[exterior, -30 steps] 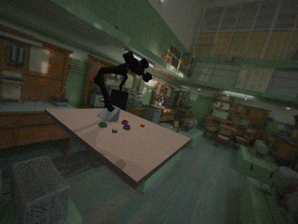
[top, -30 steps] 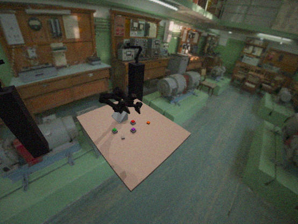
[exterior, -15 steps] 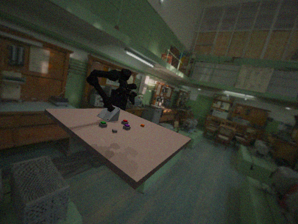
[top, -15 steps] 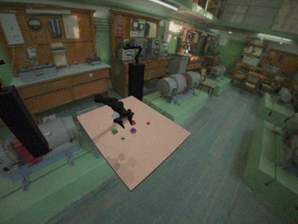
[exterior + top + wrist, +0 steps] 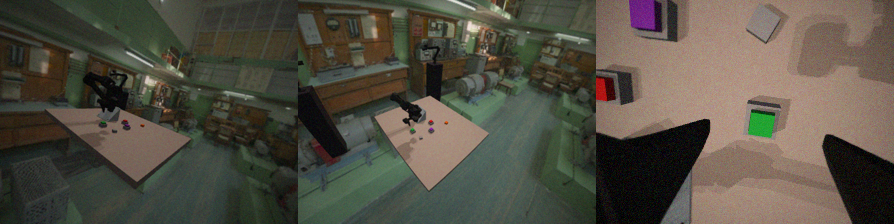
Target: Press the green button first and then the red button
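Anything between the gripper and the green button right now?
No. In the wrist view the green button sits on bare table between the open gripper's fingers; the grey block lies beyond it.

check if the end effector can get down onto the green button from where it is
Probably yes. The open, empty end effector hangs above the green button, which shows between its fingers with nothing over it. The grey block and the purple button lie farther off.
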